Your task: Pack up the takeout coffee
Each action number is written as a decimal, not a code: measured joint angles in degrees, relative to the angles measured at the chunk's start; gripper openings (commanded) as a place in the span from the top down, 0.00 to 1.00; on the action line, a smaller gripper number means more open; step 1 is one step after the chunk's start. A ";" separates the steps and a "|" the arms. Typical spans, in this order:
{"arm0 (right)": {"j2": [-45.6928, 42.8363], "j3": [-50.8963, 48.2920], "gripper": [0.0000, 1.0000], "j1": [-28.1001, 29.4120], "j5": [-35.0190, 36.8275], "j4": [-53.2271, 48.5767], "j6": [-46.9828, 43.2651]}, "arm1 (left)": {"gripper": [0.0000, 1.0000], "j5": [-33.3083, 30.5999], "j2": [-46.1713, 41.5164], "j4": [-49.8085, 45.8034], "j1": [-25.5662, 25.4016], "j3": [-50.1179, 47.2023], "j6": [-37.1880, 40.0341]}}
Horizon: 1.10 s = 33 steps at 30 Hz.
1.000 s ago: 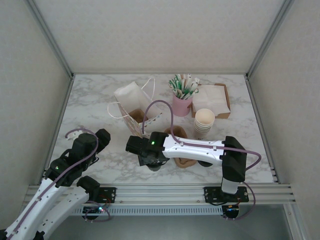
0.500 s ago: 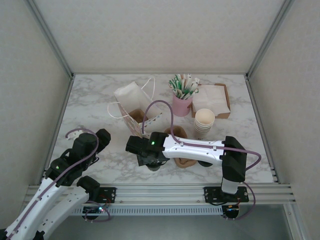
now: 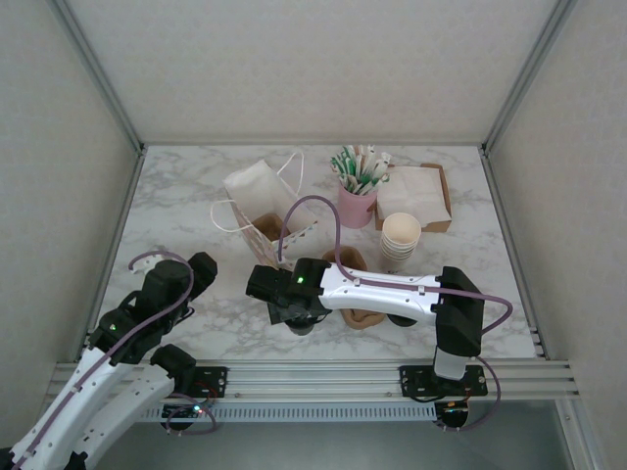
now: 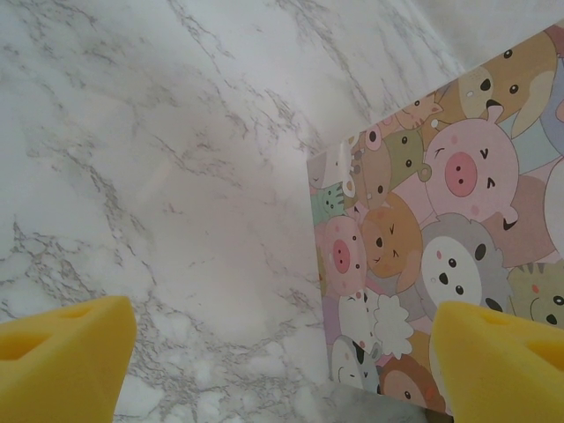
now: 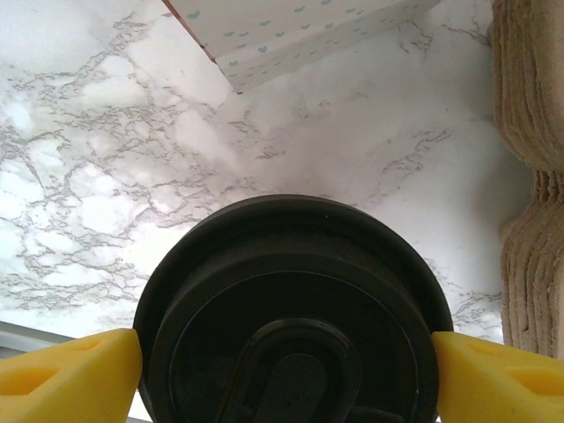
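Observation:
The takeout coffee (image 5: 291, 308) shows in the right wrist view as a round black lid with a sip hole, standing on the marble. My right gripper (image 5: 286, 374) is closing on it, with a yellow fingertip (image 5: 79, 370) at each side of the lid. In the top view this gripper (image 3: 297, 315) hangs low at the front centre, and the cup is mostly hidden under it. My left gripper (image 4: 282, 370) is open over bare marble, apart from the cup; in the top view it (image 3: 200, 267) sits at the front left.
A paper bag (image 3: 260, 196) stands upright behind the cup; its cartoon-animal face (image 4: 441, 229) is right of the left gripper. A brown pulp cup carrier (image 3: 361, 318) sits right of the cup. Behind stand stacked cream cups (image 3: 400, 235), a pink straw holder (image 3: 357, 204) and a napkin box (image 3: 416, 194).

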 measured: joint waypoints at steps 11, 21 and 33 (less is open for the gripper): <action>0.35 0.00 0.20 -0.28 1.03 -0.42 0.17 | 0.13 0.02 0.37 0.04 0.00 0.00 0.00; 0.39 0.02 0.30 -0.33 1.05 -0.44 0.11 | 0.13 0.02 0.74 0.15 0.00 0.00 0.00; -8.48 0.44 0.36 -0.17 2.27 -2.27 -8.07 | 0.13 -1.97 4.44 -0.74 0.00 4.42 1.77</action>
